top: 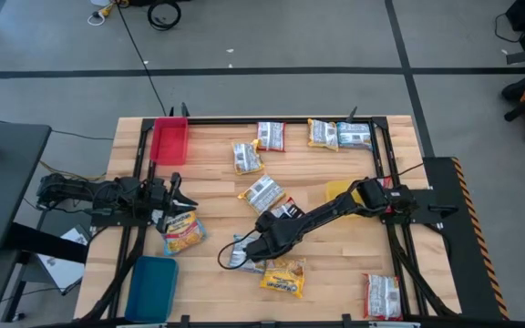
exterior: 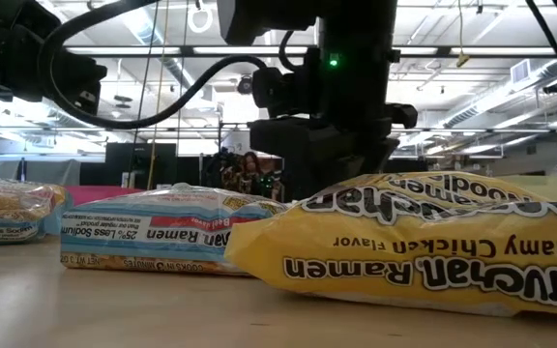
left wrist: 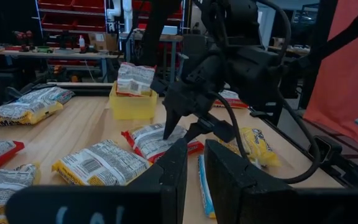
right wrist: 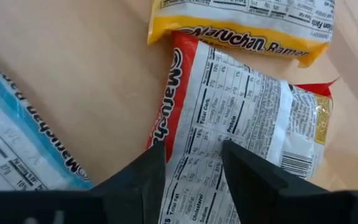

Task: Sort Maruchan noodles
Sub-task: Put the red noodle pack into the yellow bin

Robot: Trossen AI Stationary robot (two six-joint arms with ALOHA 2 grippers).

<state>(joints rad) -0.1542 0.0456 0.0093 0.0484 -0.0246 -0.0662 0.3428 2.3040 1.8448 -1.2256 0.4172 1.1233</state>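
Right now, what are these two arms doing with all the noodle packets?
They are sorting ramen packets scattered over the wooden table. The right gripper hangs over a red-edged packet, fingers apart and nothing held. The left gripper waits by the table's left edge, beside a yellow-orange packet. One packet already sits in the yellow tray.

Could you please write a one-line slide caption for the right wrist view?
Right gripper hovers with parted fingers over a red-edged Maruchan packet, flanked by yellow-edged and blue-edged packets.

yellow packet (exterior: pixel 424 242): "Ramen", "Chicken flavor" | blue packet (exterior: pixel 153 240): "25% Less Sodium" | red packet (right wrist: pixel 229 118): "Maruchan"
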